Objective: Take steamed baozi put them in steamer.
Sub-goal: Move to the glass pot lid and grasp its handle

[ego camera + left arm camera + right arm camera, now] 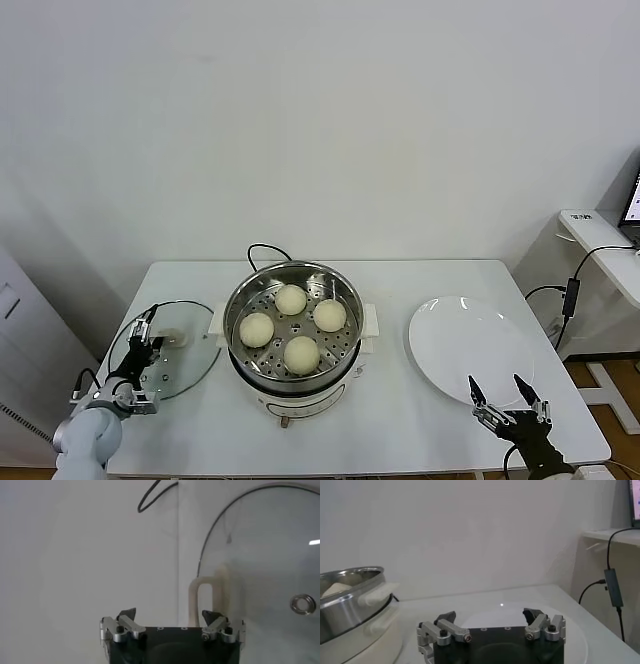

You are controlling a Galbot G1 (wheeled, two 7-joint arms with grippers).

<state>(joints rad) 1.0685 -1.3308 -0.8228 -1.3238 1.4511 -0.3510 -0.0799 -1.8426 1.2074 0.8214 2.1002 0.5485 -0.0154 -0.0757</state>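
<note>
The steamer (293, 335) stands in the middle of the white table (400, 440), its black cord (262, 252) looping away at the far side. All four baozi lie on its perforated tray, apart from one another: one at the far side (291, 299), one on the left (257, 328), one on the right (329, 315) and one at the near side (302, 354). White handles stick out from the pot's left and right sides.

To the left of the steamer a glass lid (170, 350) lies flat on the table, its white handle (172, 337) near the middle of the glass. The left gripper (140, 343) sits over the left part of this lid, near the table's left edge, with its fingers spread and nothing between them. In the left wrist view the left gripper (169, 617) has its two dark fingertips (127, 614) well apart, the lid's handle (207, 597) and rim showing beyond them.

To the right of the steamer a plate (470, 348) rests on the table with nothing on it. The right gripper (508, 395) hovers at the plate's near edge, close to the table's near right corner, open and empty. In the right wrist view the right gripper (491, 618) shows its fingertips (532, 614) parted above the plate (575, 640), with the steamer (350, 600) off to the side and a baozi (335, 588) just visible above its rim.
</note>
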